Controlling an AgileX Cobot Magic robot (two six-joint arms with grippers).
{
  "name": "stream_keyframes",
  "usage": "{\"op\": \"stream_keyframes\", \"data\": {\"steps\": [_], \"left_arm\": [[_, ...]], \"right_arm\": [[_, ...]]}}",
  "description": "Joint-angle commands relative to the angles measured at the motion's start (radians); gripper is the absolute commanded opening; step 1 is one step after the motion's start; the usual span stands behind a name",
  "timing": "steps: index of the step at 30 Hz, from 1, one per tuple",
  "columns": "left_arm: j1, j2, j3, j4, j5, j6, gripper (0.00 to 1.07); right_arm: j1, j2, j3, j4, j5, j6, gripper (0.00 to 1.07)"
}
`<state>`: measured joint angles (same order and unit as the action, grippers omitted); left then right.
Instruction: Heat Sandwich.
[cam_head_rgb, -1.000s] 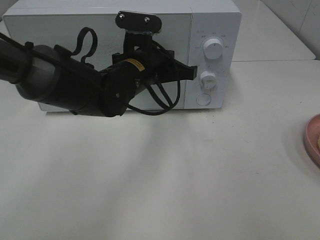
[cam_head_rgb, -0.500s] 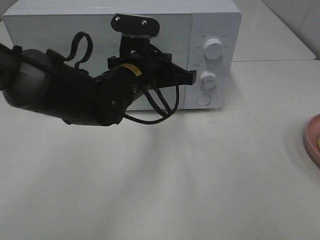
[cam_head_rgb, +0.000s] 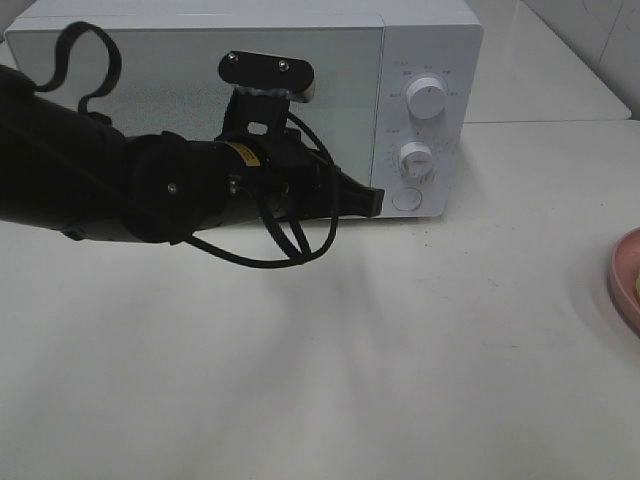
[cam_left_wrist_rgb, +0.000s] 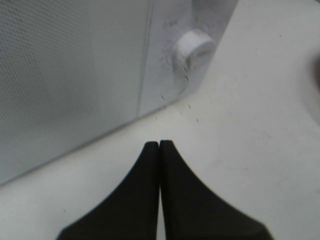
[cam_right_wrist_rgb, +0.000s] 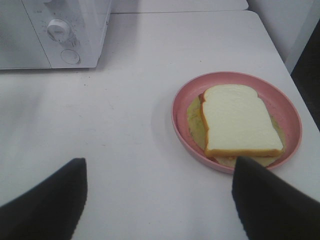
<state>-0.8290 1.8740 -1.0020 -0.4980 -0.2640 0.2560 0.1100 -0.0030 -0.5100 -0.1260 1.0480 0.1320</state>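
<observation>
Counter (cam_head_rgb: 420, 380): white, mostly bare, takes up most of the high view.

Microwave (cam_head_rgb: 430, 40): white, at the counter's back edge, door closed. The left arm (cam_head_rgb: 120, 185) covers the lower part of the door. Two knobs (cam_head_rgb: 427, 97) and a round button (cam_head_rgb: 406, 198) sit on the right-hand panel. Panel markings too small to read. In the left wrist view the microwave is blurred, only one knob and the door's mesh pattern make out.

Left arm: black, reaches in from the counter's left edge across the microwave front, cables looping below it. Upper arm cut off at the frame edge.

Left gripper (cam_left_wrist_rgb: 159, 145): clenched, fingers pressed together, nothing between them. Tip sits low in front of the microwave, near the round button. Cannot tell from the high view whether it touches the panel; the wrist view shows the tips over the counter, just short of the microwave's bottom edge.

Plate (cam_right_wrist_rgb: 182, 100): pink, round, by the counter's right edge. High view shows only a sliver of its rim.

Sandwich (cam_right_wrist_rgb: 235, 120): on the plate, white bread slice on top, pale yellow-green layer showing at its edges. Hardly visible in the high view.

Right gripper (cam_right_wrist_rgb: 157, 192): released, fingers spread wide, empty, hanging above the counter near the plate. Only the two finger ends show, both cut off. Not visible in the high view.
</observation>
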Motion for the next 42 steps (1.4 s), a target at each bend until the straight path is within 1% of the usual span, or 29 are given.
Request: {"op": "stream_keyframes", "data": {"steps": [1,2,3,4,5,6,7,8,9,10,11,14,16,17,19,20,24,25,26,29,31,33,34,35,37,39,40,41,42], "left_arm": [[0.002,-0.048,0.003,0.0,0.173,0.0,0.02],[0.002,-0.048,0.003,0.0,0.173,0.0,0.02],[0.014,-0.071,0.003,-0.004,0.28,-0.015,0.12],[0.023,-0.078,0.003,-0.005,0.324,-0.025,0.2],[0.035,-0.089,0.003,-0.005,0.378,-0.041,0.32],[0.059,-0.109,0.003,-0.005,0.477,-0.093,0.62],[0.059,-0.109,0.003,-0.005,0.477,-0.093,0.62],[0.073,-0.118,0.003,-0.004,0.525,-0.125,0.81],[0.087,-0.127,0.002,-0.003,0.56,-0.143,0.97],[0.1,-0.137,0.002,0.004,0.595,-0.154,1.05],[0.125,-0.157,0.002,0.023,0.642,-0.154,1.03],[0.151,-0.181,0.002,0.049,0.697,-0.154,1.01],[0.191,-0.216,0.002,0.062,0.781,-0.154,1.01],[0.191,-0.216,0.002,0.062,0.781,-0.154,1.01],[0.215,-0.238,0.001,0.081,0.846,-0.153,1.01],[0.238,-0.258,0.001,0.106,0.926,-0.153,1.01],[0.274,-0.285,0.0,0.137,1.012,-0.154,1.01],[0.307,-0.297,0.0,0.156,1.062,-0.16,1.01],[0.307,-0.297,0.0,0.156,1.062,-0.16,1.01],[0.374,-0.32,0.0,0.18,1.133,-0.162,1.01],[0.389,-0.331,0.0,0.182,1.144,-0.163,1.01],[0.429,-0.344,0.0,0.184,1.158,-0.176,1.01],[0.473,-0.356,0.001,0.188,1.171,-0.184,1.01],[0.473,-0.356,0.001,0.188,1.171,-0.184,1.01],[0.513,-0.37,0.004,0.2,1.181,-0.186,1.01],[0.568,-0.397,0.014,0.233,1.195,-0.192,1.01],[0.568,-0.397,0.014,0.233,1.195,-0.192,1.01],[0.588,-0.403,0.019,0.242,1.201,-0.196,1.01],[0.627,-0.423,0.034,0.268,1.209,-0.201,1.01]], "right_arm": [[-0.006,-0.028,0.004,0.002,-0.007,-0.013,0.76],[-0.006,-0.028,0.004,0.002,-0.007,-0.013,0.76],[-0.006,-0.028,0.004,0.002,-0.007,-0.013,0.76],[-0.006,-0.028,0.004,0.002,-0.007,-0.013,0.76],[-0.006,-0.028,0.004,0.002,-0.007,-0.013,0.76],[-0.006,-0.028,0.004,0.002,-0.007,-0.014,0.76],[-0.006,-0.028,0.004,0.002,-0.007,-0.014,0.76],[-0.006,-0.028,0.004,0.002,-0.007,-0.014,0.76],[-0.006,-0.028,0.004,0.002,-0.007,-0.014,0.76],[-0.006,-0.028,0.004,0.002,-0.007,-0.014,0.76],[-0.006,-0.028,0.004,0.002,-0.007,-0.014,0.76],[-0.006,-0.028,0.004,0.002,-0.007,-0.014,0.76],[-0.006,-0.028,0.004,0.002,-0.007,-0.014,0.76],[-0.006,-0.028,0.004,0.002,-0.007,-0.014,0.76],[-0.006,-0.028,0.004,0.002,-0.007,-0.014,0.76],[-0.006,-0.028,0.004,0.002,-0.007,-0.014,0.76],[-0.006,-0.028,0.004,0.002,-0.007,-0.014,0.76],[-0.006,-0.028,0.004,0.002,-0.007,-0.014,0.76],[-0.006,-0.028,0.004,0.002,-0.007,-0.014,0.76],[-0.006,-0.028,0.004,0.002,-0.007,-0.014,0.76],[-0.006,-0.028,0.004,0.002,-0.007,-0.014,0.76],[-0.006,-0.028,0.004,0.002,-0.007,-0.014,0.76],[-0.006,-0.028,0.004,0.002,-0.007,-0.014,0.76],[-0.006,-0.028,0.004,0.002,-0.007,-0.014,0.76],[-0.006,-0.028,0.004,0.002,-0.007,-0.014,0.76],[-0.006,-0.028,0.004,0.002,-0.007,-0.014,0.76],[-0.006,-0.028,0.004,0.002,-0.007,-0.014,0.76],[-0.006,-0.028,0.004,0.002,-0.007,-0.014,0.76],[-0.006,-0.028,0.004,0.002,-0.007,-0.014,0.76]]}}
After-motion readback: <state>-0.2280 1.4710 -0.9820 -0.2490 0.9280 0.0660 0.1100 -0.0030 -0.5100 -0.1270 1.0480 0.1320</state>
